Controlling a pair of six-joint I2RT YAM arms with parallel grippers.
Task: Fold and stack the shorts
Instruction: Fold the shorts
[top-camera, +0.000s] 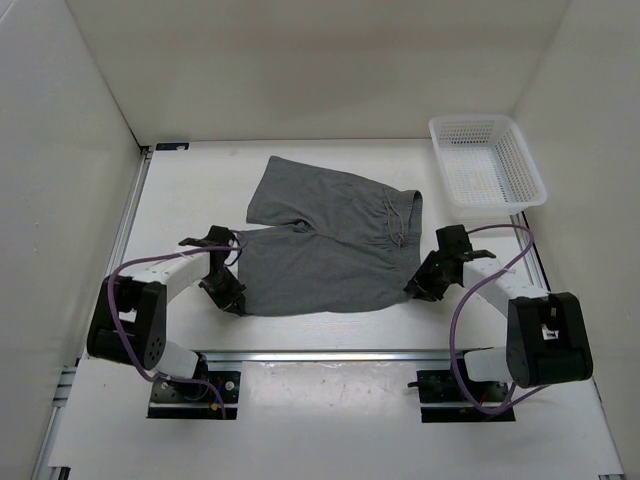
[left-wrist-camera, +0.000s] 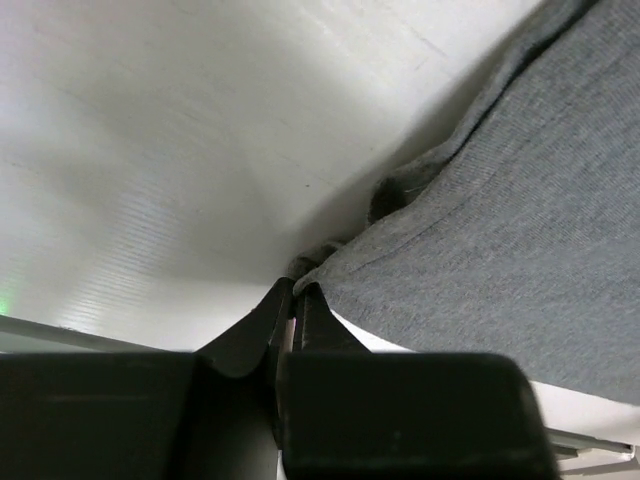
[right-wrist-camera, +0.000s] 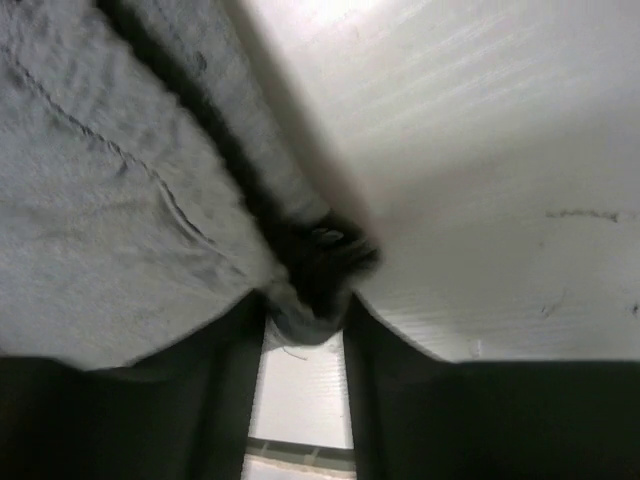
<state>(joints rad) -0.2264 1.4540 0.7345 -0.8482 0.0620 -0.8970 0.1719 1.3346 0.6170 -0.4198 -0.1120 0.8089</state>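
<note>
The shorts (top-camera: 325, 240) lay spread flat on the table (top-camera: 200, 200), to the left of the white mesh basket (top-camera: 500, 203) and slightly nearer the arm bases than it. Their waistband side, with the drawstring (top-camera: 395, 215) lying loose on the cloth, faced the basket. The two legs pointed away from it.

The right gripper (top-camera: 417, 287) sat low at the waistband corner, below the basket's near-left corner. In the right wrist view its jaws (right-wrist-camera: 305, 300) stood partway apart. A dark bunched lump of that corner sat between the fingertips (right-wrist-camera: 250, 330), and bare table showed in the gap behind it.

The left gripper (top-camera: 232, 300) was at the shorts' corner farthest from the basket, on the hem of the nearer leg. In the left wrist view its jaws (left-wrist-camera: 296, 288) were pressed together. The hem's puckered corner was pinched at the very tips, and the rest of the grey cloth ran off toward the basket side.
</note>
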